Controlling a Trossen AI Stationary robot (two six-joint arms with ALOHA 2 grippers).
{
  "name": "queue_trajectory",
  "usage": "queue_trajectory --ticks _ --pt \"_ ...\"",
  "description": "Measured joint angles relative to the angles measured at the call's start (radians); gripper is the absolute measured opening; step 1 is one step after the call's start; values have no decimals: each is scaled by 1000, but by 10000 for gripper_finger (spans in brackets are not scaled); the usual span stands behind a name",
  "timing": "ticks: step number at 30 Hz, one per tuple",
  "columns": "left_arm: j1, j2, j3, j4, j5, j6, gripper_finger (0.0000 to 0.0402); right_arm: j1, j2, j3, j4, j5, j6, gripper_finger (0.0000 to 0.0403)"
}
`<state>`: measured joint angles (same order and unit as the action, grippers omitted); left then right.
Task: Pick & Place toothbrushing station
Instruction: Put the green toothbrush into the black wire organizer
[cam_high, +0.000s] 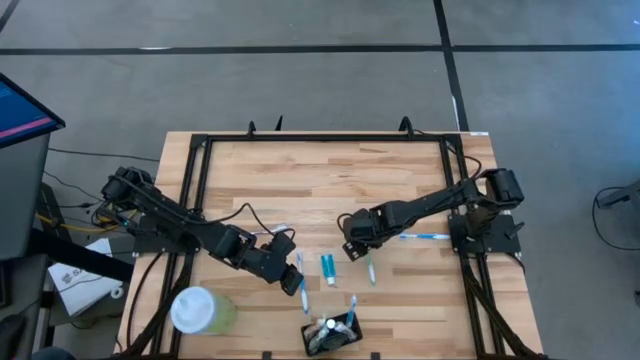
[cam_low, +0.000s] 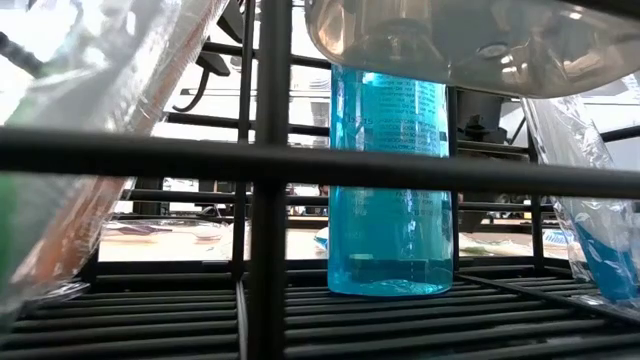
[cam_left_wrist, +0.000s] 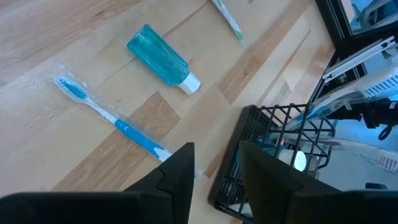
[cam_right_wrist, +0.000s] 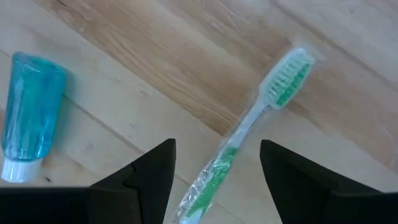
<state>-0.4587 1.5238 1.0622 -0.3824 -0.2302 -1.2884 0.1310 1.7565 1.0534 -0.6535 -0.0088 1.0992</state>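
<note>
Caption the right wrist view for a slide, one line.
Right gripper open above a wrapped green toothbrush on the wooden table, teal tube lying beside it.

we see bare table (cam_high: 330, 170) across far half | near edge crowded: black holder (cam_high: 333, 333), pale green cup (cam_high: 203, 310), teal tube (cam_high: 328, 267)

A black wire holder (cam_high: 332, 335) sits at the table's near edge, holding wrapped items. Nearby lie a wrapped blue toothbrush (cam_left_wrist: 112, 117), a teal tube (cam_high: 327, 268) and a wrapped green toothbrush (cam_right_wrist: 249, 144), all flat.
</note>
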Motion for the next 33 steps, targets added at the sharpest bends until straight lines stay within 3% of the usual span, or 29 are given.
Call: queue_trajectory --ticks 23,33 --pt "0 0 0 1 -1 0 119 -13 0 0 4 9 0 225" --pt "0 0 0 4 -6 -1 119 -2 62 1 27 -12 -4 225"
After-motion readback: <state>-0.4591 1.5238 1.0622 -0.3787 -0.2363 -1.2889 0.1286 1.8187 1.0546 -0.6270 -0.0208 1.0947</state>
